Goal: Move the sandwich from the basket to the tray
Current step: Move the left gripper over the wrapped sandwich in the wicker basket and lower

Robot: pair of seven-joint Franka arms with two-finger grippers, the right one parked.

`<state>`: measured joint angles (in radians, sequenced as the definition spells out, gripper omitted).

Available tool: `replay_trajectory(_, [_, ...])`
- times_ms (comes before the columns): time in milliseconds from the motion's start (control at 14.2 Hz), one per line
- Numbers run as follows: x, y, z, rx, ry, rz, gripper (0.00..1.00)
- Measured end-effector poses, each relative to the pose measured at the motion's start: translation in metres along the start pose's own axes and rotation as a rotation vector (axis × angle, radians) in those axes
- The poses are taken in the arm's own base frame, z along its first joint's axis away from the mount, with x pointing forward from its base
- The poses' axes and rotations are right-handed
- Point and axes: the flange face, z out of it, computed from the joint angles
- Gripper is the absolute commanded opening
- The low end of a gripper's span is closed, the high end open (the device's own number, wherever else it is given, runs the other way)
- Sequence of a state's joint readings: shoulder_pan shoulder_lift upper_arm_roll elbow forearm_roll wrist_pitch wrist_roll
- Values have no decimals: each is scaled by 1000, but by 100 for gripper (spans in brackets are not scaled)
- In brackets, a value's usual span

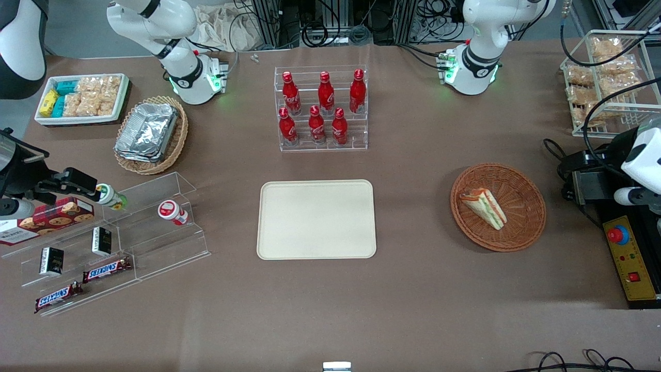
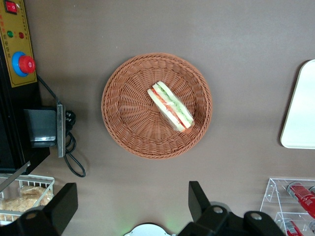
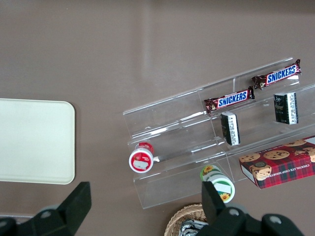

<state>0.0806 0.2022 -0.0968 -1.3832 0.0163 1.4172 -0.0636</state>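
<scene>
Front view is showing the sandwich [image 1: 484,207] lying in the basket [image 1: 521,232], which is sitting at three o'clock from the tray [image 1: 316,219], well apart. Wrist footage is showing the gripper [image 2: 129,206] hanging high above the basket with its fingers [image 2: 198,198] spread wide, holding nothing. The wedge is resting tilted on the weave, so a descent off its centre is risking a slip of the clear wrap or a snag on the rim.

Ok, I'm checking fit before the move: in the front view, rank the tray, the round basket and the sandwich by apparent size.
Largest to smallest:
1. tray
2. basket
3. sandwich
The gripper hovers open above the basket.
</scene>
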Motion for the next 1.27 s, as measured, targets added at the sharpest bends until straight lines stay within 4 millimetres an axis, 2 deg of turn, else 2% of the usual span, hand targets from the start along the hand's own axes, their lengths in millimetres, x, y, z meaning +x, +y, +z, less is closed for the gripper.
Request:
replay_trajectory(562, [0,2,-1,-3,3,-26,100])
replay_trajectory(773, [-2,10,8,-5,12,-43,100])
replay_trajectory(914, [-10,19,26,-3,57,-52,100])
replay_trajectory(1055, [-22,25,54,1,79,-69,100])
replay_trajectory(1266, [-29,26,114,8,46,-95,100])
